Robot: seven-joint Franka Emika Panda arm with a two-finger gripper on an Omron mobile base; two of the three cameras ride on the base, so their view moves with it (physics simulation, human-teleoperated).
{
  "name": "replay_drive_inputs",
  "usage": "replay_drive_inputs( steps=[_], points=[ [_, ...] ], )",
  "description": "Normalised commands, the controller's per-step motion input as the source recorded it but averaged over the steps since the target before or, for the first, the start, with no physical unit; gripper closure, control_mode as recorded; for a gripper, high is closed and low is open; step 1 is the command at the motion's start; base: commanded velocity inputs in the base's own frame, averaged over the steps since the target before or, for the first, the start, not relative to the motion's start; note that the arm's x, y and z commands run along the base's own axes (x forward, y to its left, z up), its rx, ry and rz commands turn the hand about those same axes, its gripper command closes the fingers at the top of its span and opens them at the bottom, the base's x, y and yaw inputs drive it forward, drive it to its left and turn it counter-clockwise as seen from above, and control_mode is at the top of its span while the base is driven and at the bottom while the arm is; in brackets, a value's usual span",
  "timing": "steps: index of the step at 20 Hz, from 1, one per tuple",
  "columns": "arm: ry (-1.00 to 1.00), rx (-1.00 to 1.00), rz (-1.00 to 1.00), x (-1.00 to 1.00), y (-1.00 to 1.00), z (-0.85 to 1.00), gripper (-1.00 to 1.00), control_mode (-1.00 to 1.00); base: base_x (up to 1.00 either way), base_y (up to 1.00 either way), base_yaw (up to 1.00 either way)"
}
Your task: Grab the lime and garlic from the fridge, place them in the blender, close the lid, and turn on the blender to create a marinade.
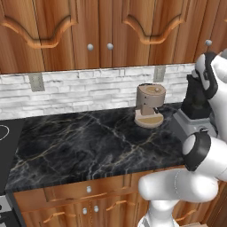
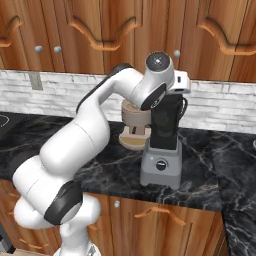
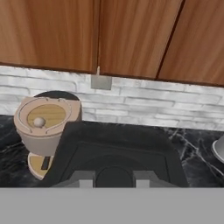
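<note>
Black marble counter (image 1: 88, 137) runs under wooden wall cabinets (image 1: 102, 31) in the left base view, with the tan coffee machine (image 1: 150, 105) standing by the white brick backsplash (image 1: 80, 88) and the blender (image 1: 195, 113) just to its right, its dark jar half hidden behind the white arm. From the right base view the blender (image 2: 162, 150) shows whole, grey base with a round black knob (image 2: 161, 165) facing the near edge and the tall dark jar above it; the robot's hand sits at the jar's top, and the jaws themselves are hidden there, though they appear to stand open. Whether the lime is between them cannot be told. In the hand view the camera looks down over the jar's dark squarish top (image 3: 116, 151), apparently the lid or the rim, with the coffee machine (image 3: 43, 127) close on the left and a wall outlet (image 3: 101, 82) beyond. Judging from this, the work is at the jar mouth, so the hand should stay centred over it and move straight down. The coffee machine crowds the left side; swinging that way risks a knock.
</note>
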Motion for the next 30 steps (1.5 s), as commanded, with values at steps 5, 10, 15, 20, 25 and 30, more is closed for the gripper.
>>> replay_drive_inputs(
  steps=[5, 10, 15, 20, 25, 30],
  points=[
    [-0.03, 0.02, 0.00, -0.30, 0.02, -0.13, 1.00, -1.00, 0.00, 0.00, 0.00],
    [0.00, 0.04, 0.00, -0.11, 0.00, -0.08, 1.00, -1.00, 0.00, 0.00, 0.00],
    [0.04, 0.00, 0.00, -0.01, 0.00, -0.30, 1.00, -1.00, 0.00, 0.00, 0.00],
    [0.03, 0.00, 0.07, -0.08, 0.05, -0.39, 1.00, -1.00, 0.00, 0.00, 0.00],
    [0.00, 0.00, 0.19, -0.13, 0.14, -0.32, 1.00, -1.00, 0.00, 0.00, 0.00],
    [-0.01, 0.00, 0.26, 0.00, 0.04, -0.32, 1.00, -1.00, 0.00, 0.00, 0.00]
  ],
)
